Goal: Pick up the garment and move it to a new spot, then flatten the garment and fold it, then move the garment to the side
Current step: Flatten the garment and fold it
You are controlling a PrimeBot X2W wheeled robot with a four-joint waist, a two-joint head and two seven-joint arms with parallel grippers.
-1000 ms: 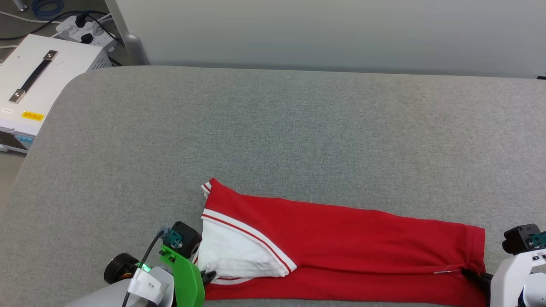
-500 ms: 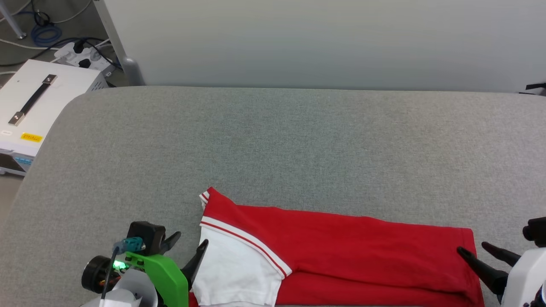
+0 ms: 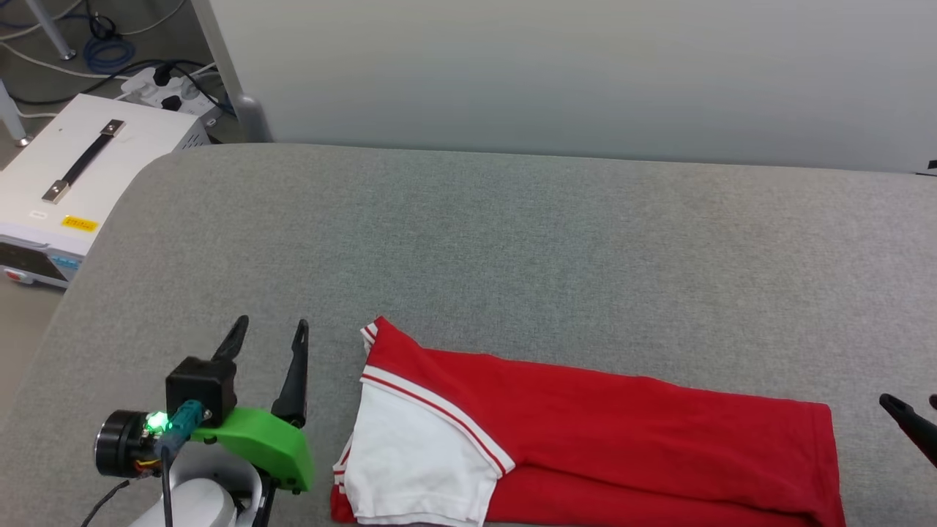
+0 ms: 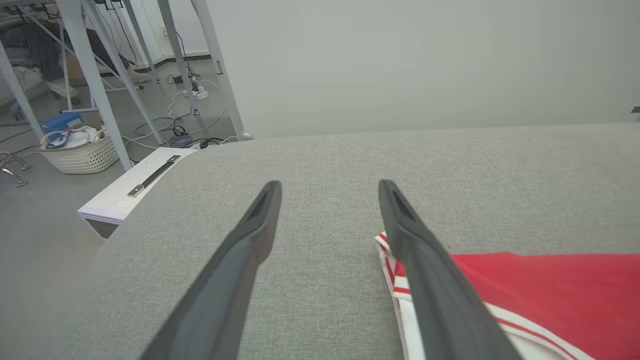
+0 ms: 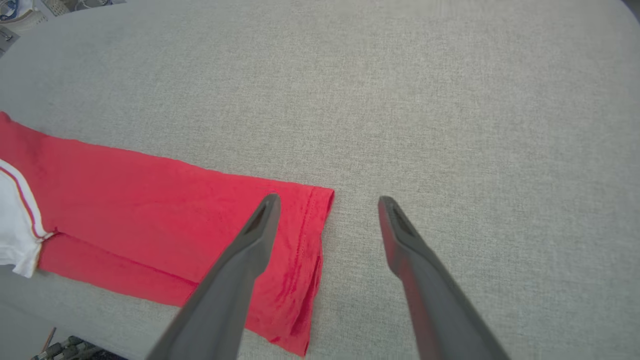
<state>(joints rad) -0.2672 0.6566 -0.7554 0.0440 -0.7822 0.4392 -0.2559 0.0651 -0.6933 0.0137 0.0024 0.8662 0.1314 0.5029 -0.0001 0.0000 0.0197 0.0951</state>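
Note:
The garment [image 3: 585, 432] lies folded lengthwise into a long red strip near the front edge of the grey table [image 3: 512, 241], a white sleeve with striped trim [image 3: 410, 461] on top at its left end. Its lettering is hidden. My left gripper [image 3: 269, 329] stands open just left of the sleeve end, clear of the cloth [image 4: 525, 285]. My right gripper [image 3: 911, 406] is open at the right edge, beside the hem; in the right wrist view its left finger [image 5: 250, 250] hovers over the hem [image 5: 305, 235] with nothing held.
A white case with a black handle [image 3: 80, 168] sits beyond the table's left edge, with power strips and cables [image 3: 165, 80] on the floor. A pale wall panel [image 3: 585, 73] stands behind the table. A woven basket [image 4: 77, 150] and metal frame legs stand farther left.
Both grippers let go of the garment, opened and drew back outward, the left one rising to the left of the sleeve. The strip now lies flat. The camera also shifted.

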